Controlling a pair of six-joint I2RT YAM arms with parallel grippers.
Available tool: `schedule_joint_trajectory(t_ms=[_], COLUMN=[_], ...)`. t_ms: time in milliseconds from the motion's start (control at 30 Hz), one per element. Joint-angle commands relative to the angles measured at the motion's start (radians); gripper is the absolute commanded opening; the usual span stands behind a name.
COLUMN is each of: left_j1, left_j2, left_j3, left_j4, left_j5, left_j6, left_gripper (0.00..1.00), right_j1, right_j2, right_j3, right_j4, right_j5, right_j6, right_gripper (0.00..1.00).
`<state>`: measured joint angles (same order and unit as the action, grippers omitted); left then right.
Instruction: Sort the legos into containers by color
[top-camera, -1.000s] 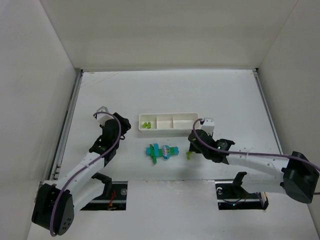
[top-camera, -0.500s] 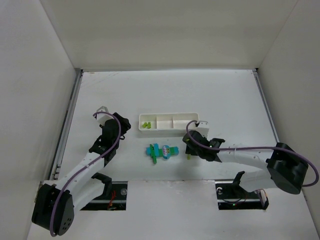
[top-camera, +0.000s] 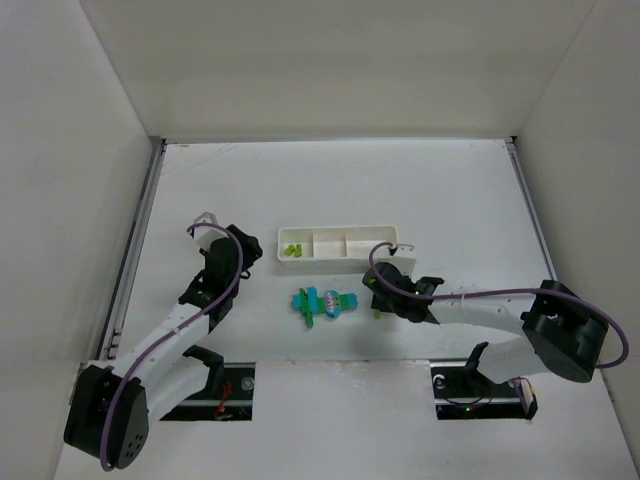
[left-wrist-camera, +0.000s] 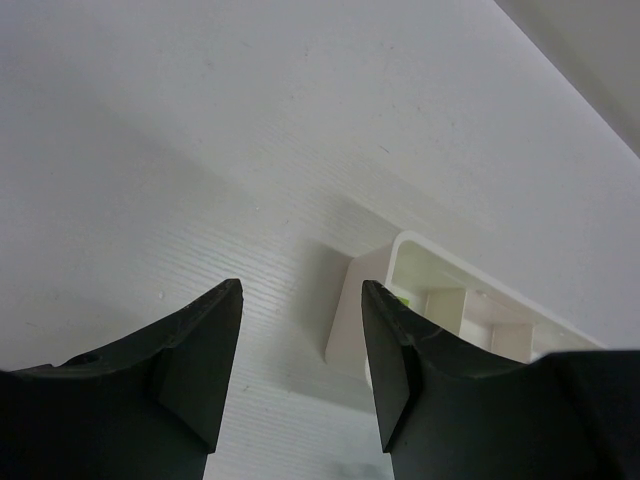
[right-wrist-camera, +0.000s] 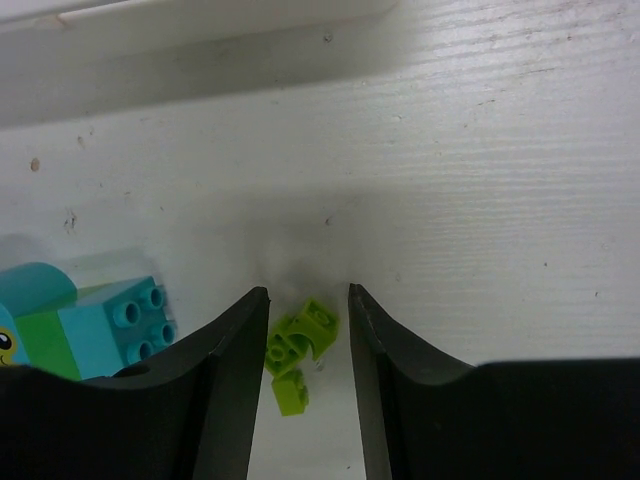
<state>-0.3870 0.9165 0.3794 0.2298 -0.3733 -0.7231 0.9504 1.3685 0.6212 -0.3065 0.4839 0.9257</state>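
Observation:
The white three-compartment container tray (top-camera: 368, 236) lies mid-table, with yellow-green legos (top-camera: 292, 250) in its left compartment. In front of it sits a joined cyan and green lego cluster (top-camera: 325, 303); its cyan brick (right-wrist-camera: 120, 320) shows at the left of the right wrist view. My right gripper (top-camera: 378, 297) (right-wrist-camera: 307, 292) is down at the table, open, its fingers straddling small yellow-green legos (right-wrist-camera: 300, 338). The left finger is against them and a gap shows on the right. My left gripper (top-camera: 243, 262) (left-wrist-camera: 301, 285) stands open and empty just off the tray's left end (left-wrist-camera: 400, 290).
White walls enclose the table on the left, back and right. A metal rail (top-camera: 140, 230) runs along the left edge. The tray's long side (right-wrist-camera: 200, 20) lies just beyond the right gripper.
The right gripper has shifted left and down over the small yellow-green legos, and its jaws have narrowed around them. The left arm has not moved.

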Motion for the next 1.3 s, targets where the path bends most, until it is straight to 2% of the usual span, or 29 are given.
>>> schedule_joint_trajectory(t_ms=[0, 167, 333, 700, 800, 1100, 1267], left_j1=[-0.006, -0.006, 0.003, 0.003, 0.004, 0.004, 0.006], left_j2=[0.004, -0.001, -0.019, -0.013, -0.013, -0.022, -0.041], left_j3=[0.012, 0.006, 0.001, 0.0, -0.002, 0.0, -0.01], left_j4=[0.049, 0.054, 0.049, 0.055, 0.055, 0.055, 0.048], left_j5=[0.001, 0.002, 0.004, 0.01, 0.01, 0.01, 0.005], left_j6=[-0.001, -0.001, 0.001, 0.001, -0.001, -0.001, -0.006], left_gripper=[0.49, 0.49, 0.49, 0.49, 0.49, 0.49, 0.48], right_j1=[0.003, 0.009, 0.026, 0.049, 0.049, 0.037, 0.041], right_j2=[0.007, 0.035, 0.021, 0.021, 0.0, -0.111, -0.043], right_j3=[-0.003, 0.009, 0.009, 0.009, 0.009, 0.098, 0.237], right_j4=[-0.002, -0.008, -0.052, -0.098, -0.097, -0.079, 0.059], right_j5=[0.039, 0.025, 0.033, 0.036, 0.048, 0.078, 0.0], right_j6=[0.033, 0.041, 0.065, 0.104, 0.104, -0.008, -0.12], right_gripper=[0.4, 0.34, 0.39, 0.23, 0.22, 0.22, 0.23])
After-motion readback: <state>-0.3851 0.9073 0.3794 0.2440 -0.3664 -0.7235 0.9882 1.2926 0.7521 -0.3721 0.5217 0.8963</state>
